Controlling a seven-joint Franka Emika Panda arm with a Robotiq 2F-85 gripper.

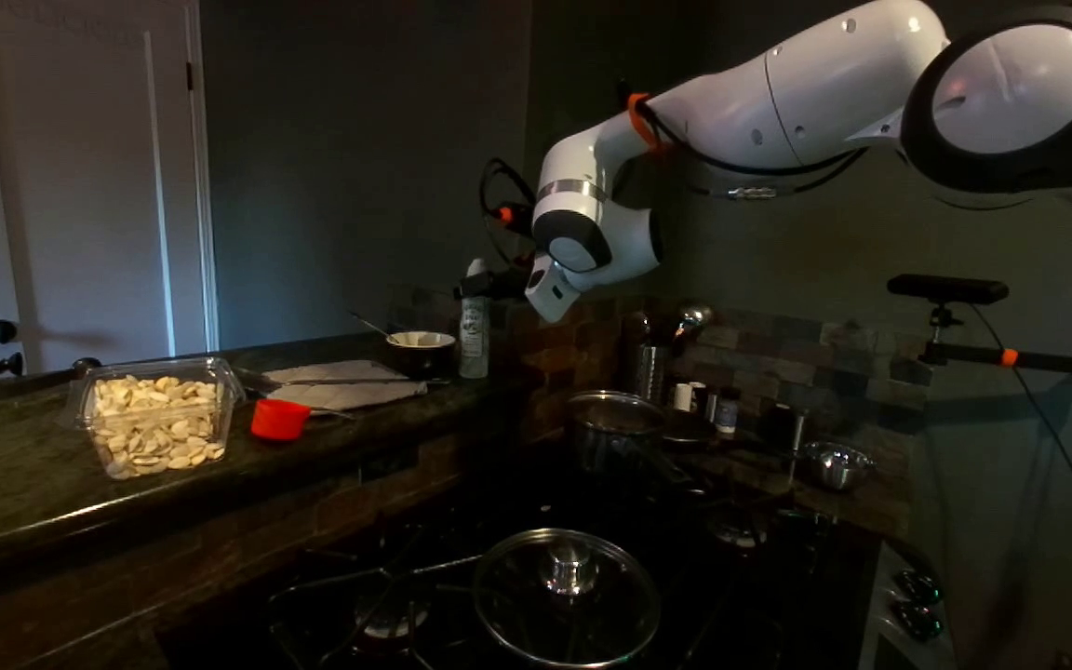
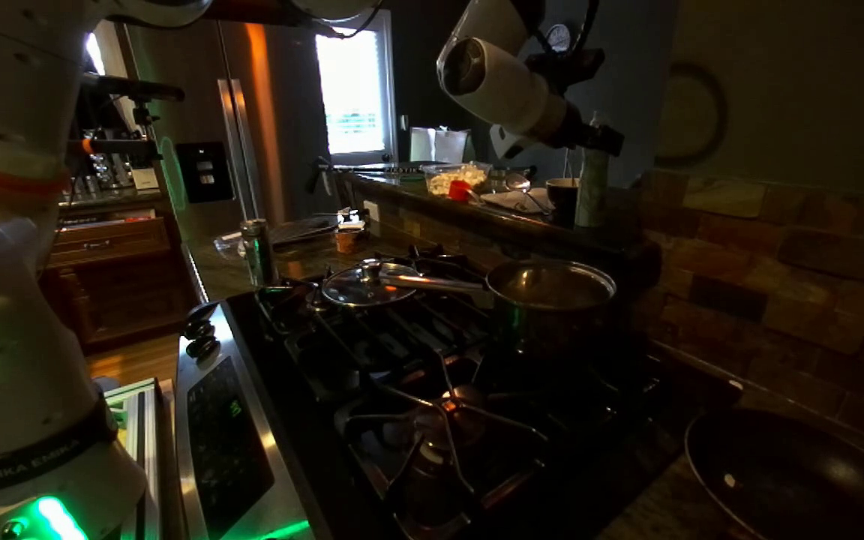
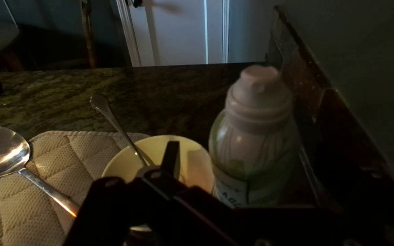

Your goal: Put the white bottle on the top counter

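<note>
Fingers (image 3: 171,155) spread wide around the upper part of the white bottle (image 3: 258,118), upright on the raised stone counter (image 3: 169,102); a bowl (image 1: 420,359) sits at its nine o'clock in both exterior views.

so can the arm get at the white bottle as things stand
Probably yes: the end effector is right at the upper part of the white bottle in both exterior views, with nothing visible between them. The bowl nearby sits lower. The bottle isn't gripped.
</note>
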